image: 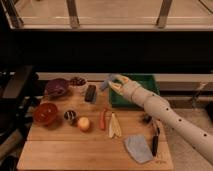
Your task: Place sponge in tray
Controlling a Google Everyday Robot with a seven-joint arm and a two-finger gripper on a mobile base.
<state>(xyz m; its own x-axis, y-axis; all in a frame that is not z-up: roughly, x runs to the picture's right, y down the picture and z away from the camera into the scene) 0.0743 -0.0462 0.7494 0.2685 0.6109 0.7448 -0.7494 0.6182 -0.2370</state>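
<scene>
The sponge [106,83] is a blue-grey block held in my gripper [113,84], whose fingers are shut on it. It hangs tilted well above the left rim of the green tray [150,80], which stands at the back right of the wooden table. My beige arm [165,114] reaches in from the lower right and covers part of the tray's front.
On the table are a purple bowl [56,87], a small bowl of dark pieces [77,81], a dark block [90,93], a red bowl [46,113], an orange fruit [83,123], a red pepper [103,118], a grey cloth [137,148] and a black utensil [155,142].
</scene>
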